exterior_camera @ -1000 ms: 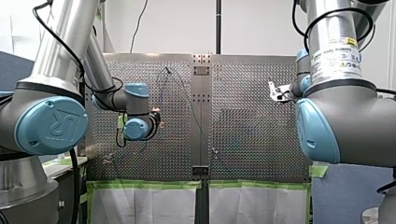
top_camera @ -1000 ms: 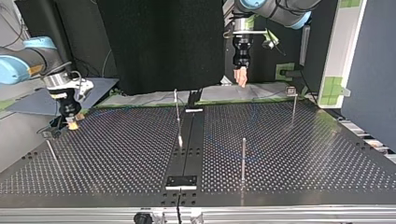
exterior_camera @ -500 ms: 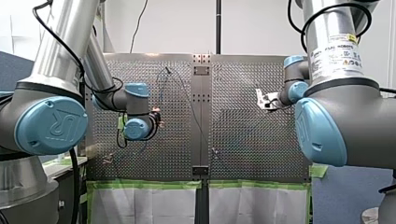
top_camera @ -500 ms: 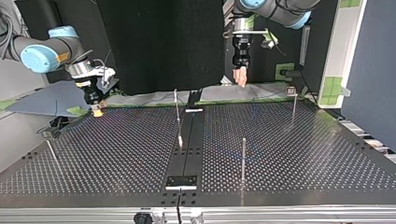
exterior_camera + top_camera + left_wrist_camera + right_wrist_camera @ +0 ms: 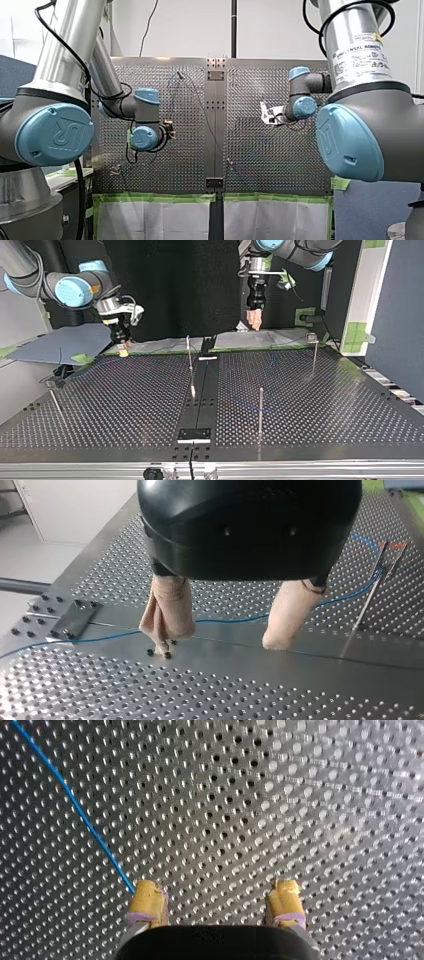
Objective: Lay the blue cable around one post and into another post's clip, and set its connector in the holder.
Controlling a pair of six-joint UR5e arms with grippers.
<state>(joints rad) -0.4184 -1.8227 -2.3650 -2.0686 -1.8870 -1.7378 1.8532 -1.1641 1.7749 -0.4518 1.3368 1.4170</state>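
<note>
a white wall point(image 5: 190, 25) backs the front view, and a black curtain point(image 5: 170, 285) fills the far side of the top view. the perforated metal table point(image 5: 310, 405) spans both, with a plain strip point(image 5: 200, 400) down its middle and green tape point(image 5: 155, 198) along the edge at the front view's bottom. my left arm point(image 5: 295, 252) enters at the top view's right and my right arm point(image 5: 75, 287) at its left, both cut off by the frame (in the front view their shoulders hide the table's sides). a thin post point(image 5: 260, 410) stands near the middle. a clip-topped post point(image 5: 314, 352) stands toward the top view's right. the blue cable point(image 5: 225, 621) lies flat on the table, running across behind my left arm's jaws to a fork-topped post point(image 5: 367, 597). in the top view it is too faint to trace, and i cannot make out its connector. my left arm's jaws are apart, beige pads point(image 5: 167, 612) hanging well above the table. my right arm's jaws are apart too, yellow pads point(image 5: 147, 902) over the holes. the cable reaches one of these pads, but whether it touches i cannot tell.
</note>
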